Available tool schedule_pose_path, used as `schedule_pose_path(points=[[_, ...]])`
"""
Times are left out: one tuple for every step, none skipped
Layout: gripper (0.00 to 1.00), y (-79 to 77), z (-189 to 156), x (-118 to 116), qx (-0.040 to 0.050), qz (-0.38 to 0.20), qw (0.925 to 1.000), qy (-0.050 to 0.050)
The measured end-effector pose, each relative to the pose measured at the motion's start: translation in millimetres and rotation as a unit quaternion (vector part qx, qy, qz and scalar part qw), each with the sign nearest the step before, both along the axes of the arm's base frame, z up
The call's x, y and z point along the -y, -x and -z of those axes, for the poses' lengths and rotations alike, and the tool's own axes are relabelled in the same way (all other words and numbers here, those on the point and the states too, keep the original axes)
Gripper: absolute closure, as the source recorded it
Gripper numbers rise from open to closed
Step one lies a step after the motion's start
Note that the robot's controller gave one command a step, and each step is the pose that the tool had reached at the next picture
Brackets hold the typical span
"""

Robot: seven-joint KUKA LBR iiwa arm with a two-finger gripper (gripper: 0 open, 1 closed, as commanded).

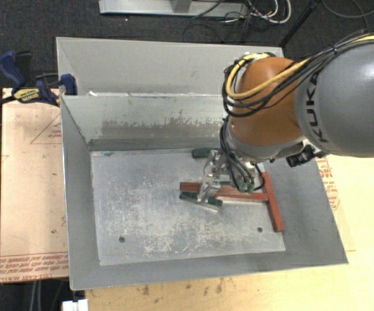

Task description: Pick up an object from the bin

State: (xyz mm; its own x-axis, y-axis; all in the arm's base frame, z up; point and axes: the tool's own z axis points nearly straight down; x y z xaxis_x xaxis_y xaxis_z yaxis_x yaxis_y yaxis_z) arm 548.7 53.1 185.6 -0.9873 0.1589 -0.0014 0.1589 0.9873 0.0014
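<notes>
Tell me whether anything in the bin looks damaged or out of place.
Nothing stands out. A red-brown L-shaped bar lies flat on the bin floor. The gripper is down at its left end beside a dark green piece. Another small dark piece lies near the back wall.

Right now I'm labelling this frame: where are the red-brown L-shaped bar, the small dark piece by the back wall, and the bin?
red-brown L-shaped bar (242, 197): camera view, its long arm.
small dark piece (203, 153): camera view, its middle.
bin (142, 206): camera view, bare floor.
</notes>
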Motion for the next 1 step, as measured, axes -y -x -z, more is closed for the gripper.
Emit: schedule_pose_path(points=[[1.0,5.7,-187.8,57.5,0.0042,-0.132,0.9912,0.002]])
